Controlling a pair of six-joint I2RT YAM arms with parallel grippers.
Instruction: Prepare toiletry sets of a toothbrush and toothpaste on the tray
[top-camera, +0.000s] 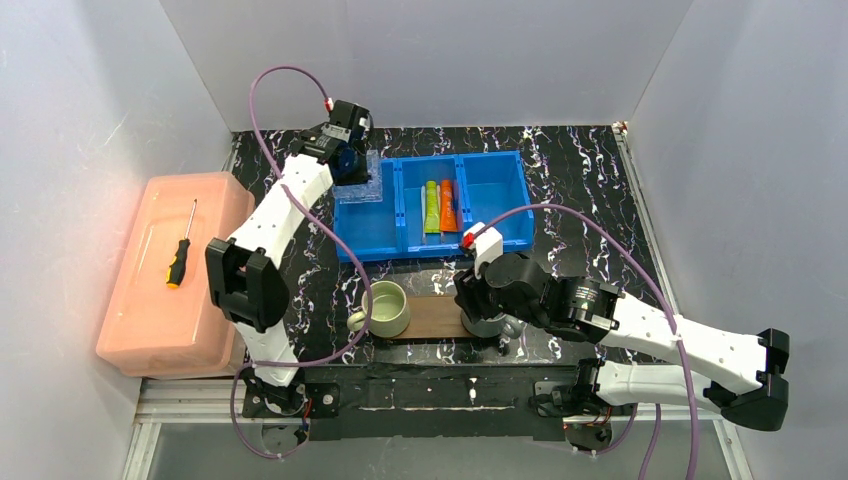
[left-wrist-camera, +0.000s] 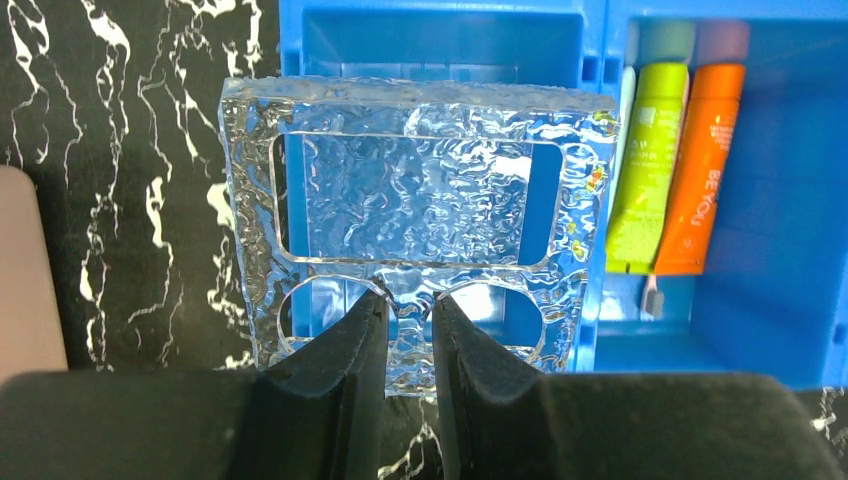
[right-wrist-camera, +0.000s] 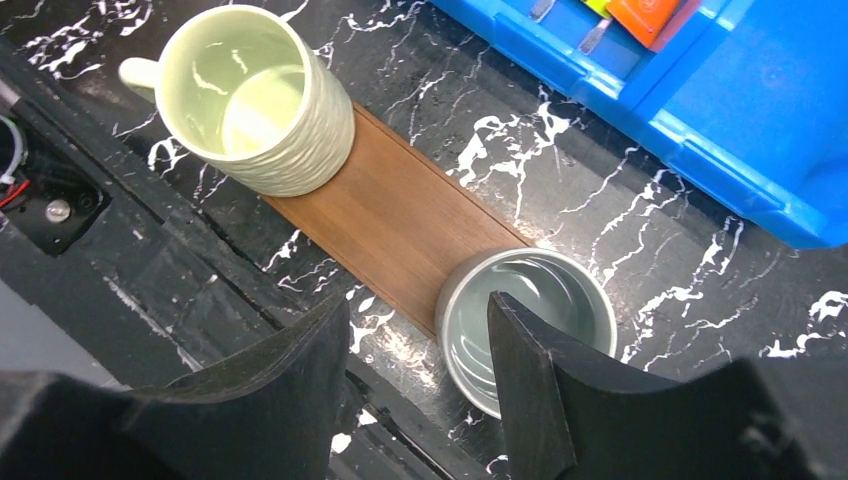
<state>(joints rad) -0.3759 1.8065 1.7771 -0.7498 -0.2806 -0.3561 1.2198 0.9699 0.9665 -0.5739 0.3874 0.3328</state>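
My left gripper (left-wrist-camera: 410, 308) is shut on the clear plastic holder (left-wrist-camera: 420, 190), pinching the bridge between its two round holes. It holds the holder over the left compartment of the blue bin (top-camera: 375, 245). The lime-green tube (left-wrist-camera: 645, 170) and orange tube (left-wrist-camera: 702, 170) lie side by side in the middle compartment. A toothbrush head (left-wrist-camera: 652, 297) pokes out below them. The brown tray (right-wrist-camera: 400, 220) carries a green mug (right-wrist-camera: 250, 100) on one end and a grey mug (right-wrist-camera: 560, 290) on the other. My right gripper (right-wrist-camera: 418, 315) stands open in the air above the grey mug.
A pink lidded box (top-camera: 150, 300) with a screwdriver (top-camera: 180, 252) on top sits at the left. White walls close in the back and both sides. The bin's right compartment (top-camera: 495, 195) holds nothing that I can see.
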